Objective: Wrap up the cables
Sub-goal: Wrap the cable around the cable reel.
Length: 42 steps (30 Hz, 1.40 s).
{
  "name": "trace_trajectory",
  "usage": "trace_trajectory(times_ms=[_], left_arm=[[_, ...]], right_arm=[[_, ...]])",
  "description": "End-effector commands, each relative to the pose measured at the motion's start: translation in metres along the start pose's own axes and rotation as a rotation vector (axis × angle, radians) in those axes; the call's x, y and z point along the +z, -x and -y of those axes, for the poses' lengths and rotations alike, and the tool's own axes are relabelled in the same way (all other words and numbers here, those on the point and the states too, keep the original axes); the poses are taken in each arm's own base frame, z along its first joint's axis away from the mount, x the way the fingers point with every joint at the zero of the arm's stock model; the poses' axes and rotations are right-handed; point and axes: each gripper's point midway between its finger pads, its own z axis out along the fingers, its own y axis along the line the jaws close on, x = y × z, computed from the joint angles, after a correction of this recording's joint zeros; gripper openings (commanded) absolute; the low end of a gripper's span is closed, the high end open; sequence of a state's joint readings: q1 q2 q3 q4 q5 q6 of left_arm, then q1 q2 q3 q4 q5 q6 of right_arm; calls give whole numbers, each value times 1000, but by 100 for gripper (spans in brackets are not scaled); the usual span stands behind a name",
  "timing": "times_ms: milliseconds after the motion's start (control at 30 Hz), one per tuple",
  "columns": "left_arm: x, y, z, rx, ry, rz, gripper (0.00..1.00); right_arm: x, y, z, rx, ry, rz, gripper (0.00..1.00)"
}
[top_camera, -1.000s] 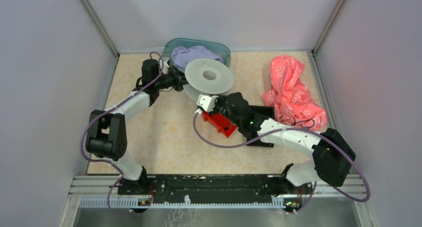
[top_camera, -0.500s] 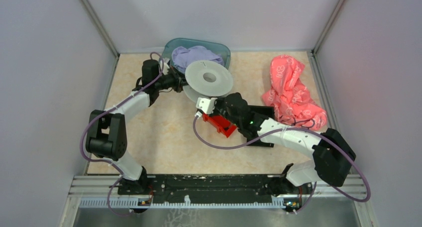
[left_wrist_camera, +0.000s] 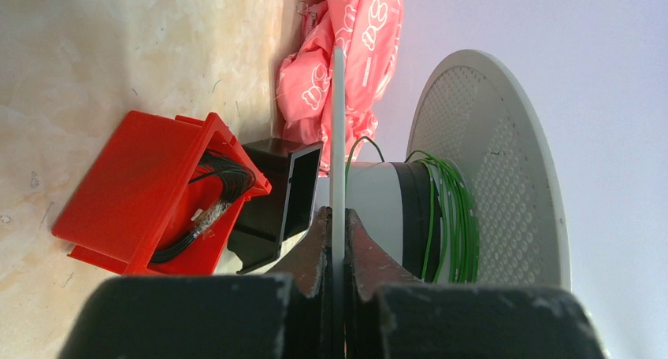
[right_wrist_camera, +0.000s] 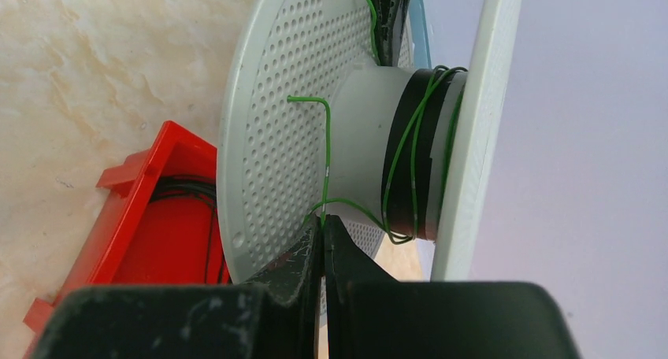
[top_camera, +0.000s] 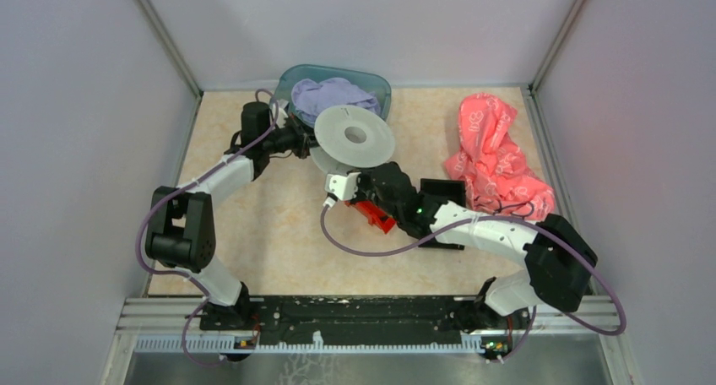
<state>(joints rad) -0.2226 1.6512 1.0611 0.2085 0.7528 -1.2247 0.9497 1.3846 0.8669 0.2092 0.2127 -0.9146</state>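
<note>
A white perforated spool (top_camera: 355, 136) is held off the table near the back. My left gripper (left_wrist_camera: 337, 217) is shut on the thin edge of one spool flange (left_wrist_camera: 338, 131). Thin green wire (left_wrist_camera: 449, 217) is wound round the spool's grey and black hub. My right gripper (right_wrist_camera: 322, 222) is shut on a strand of the green wire (right_wrist_camera: 326, 158), whose bent free end sticks up beside the hub (right_wrist_camera: 370, 138). In the top view the right gripper (top_camera: 342, 183) sits just below the spool. No yellow or orange wire shows.
A red open box (top_camera: 371, 214) holding a black cable bundle lies under the right wrist, beside a black box (top_camera: 443, 191). A pink patterned cloth (top_camera: 494, 153) lies back right. A teal tub (top_camera: 338, 85) with purple cloth stands at the back.
My right gripper has moved slightly down, carrying the wire. The spool has shifted a little. The left arm holds its place.
</note>
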Motion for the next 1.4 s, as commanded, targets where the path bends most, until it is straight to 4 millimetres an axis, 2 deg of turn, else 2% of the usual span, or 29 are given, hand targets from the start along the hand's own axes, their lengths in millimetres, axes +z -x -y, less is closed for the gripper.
trace_trajectory(times_ms=[0, 167, 567, 867, 1367], left_arm=[[-11, -4, 42, 57, -100, -13, 0], [-11, -3, 41, 58, -94, -13, 0], [-9, 0, 38, 73, -82, -5, 0], [-7, 7, 32, 78, -67, 11, 0], [-16, 24, 38, 69, -99, 31, 0]], right_arm=[[2, 7, -2, -42, 13, -17, 0], [0, 7, 2, -69, -12, -25, 0], [-7, 15, 10, 11, -24, -4, 26], [-12, 15, 19, 123, -7, 13, 36], [-49, 16, 38, 330, 113, 161, 48]])
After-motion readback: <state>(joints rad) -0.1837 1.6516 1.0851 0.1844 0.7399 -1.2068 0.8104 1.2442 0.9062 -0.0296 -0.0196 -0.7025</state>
